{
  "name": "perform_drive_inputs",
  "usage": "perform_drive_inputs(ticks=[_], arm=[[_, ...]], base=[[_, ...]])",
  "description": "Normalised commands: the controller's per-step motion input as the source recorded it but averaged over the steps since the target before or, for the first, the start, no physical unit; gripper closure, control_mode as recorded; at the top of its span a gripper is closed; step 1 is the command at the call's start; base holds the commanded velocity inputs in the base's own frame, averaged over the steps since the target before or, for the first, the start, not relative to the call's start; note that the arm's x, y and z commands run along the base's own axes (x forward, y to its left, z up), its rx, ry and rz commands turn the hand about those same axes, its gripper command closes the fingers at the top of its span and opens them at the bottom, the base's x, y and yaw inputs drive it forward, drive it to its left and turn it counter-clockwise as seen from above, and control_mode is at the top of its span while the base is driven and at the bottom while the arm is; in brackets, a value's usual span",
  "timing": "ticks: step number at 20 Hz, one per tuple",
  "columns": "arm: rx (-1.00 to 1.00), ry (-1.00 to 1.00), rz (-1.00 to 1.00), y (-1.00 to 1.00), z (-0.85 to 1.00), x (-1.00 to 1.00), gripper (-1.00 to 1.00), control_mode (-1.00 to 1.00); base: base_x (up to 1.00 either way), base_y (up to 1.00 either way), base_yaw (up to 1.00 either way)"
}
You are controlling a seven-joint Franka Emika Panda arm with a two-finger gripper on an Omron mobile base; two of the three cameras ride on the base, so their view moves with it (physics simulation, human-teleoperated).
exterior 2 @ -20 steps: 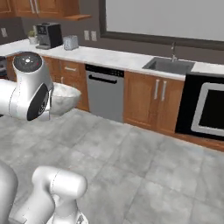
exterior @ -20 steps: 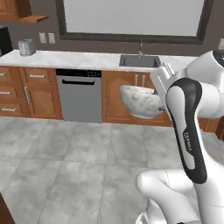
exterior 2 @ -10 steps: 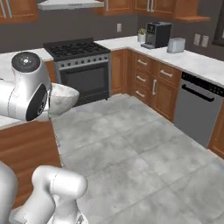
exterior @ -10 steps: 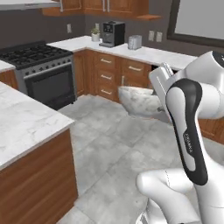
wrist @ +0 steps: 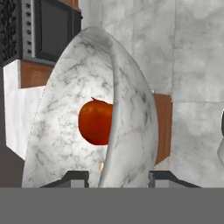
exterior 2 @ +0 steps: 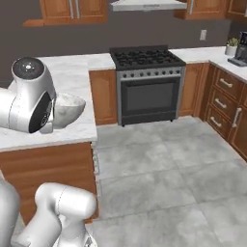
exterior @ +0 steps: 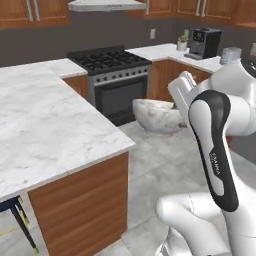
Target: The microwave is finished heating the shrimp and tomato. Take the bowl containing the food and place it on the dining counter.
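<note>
The robot's two-finger gripper is closed on the rim of the round white-grey marbled bowl, one finger on each side of its wall. The bowl is at centre right of the left base view, in the air above the grey tiled floor, beside the large white marble dining counter. The small round red tomato lies inside it.

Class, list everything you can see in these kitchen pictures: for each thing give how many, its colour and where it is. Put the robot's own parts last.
bowl: one, white-grey marbled, held in the air in front of the arm, above the floor
tomato: one, red, inside the bowl
dining counter: one, white-grey marble on brown wood, left of the arm
stove: one, black and steel, against the back wall
coffee machine: one, dark, on the back counter
stool: one, dark blue, under the dining counter's edge
claw: one, dark tips, shut on the bowl's rim
arm: one, white with dark joints
</note>
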Motion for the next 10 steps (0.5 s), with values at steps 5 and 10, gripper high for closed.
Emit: perform_drive_inputs(ticks=[5, 10], arm=[[0.0, 0.0, 0.0, 0.0, 0.0, 0.0, 1.0, 1.0], [0.0, 0.0, 0.0, 0.0, 0.0, 0.0, 1.0, 1.0]], base=[[0.31, 0.35, 0.51], [0.51, 0.11, 0.33]])
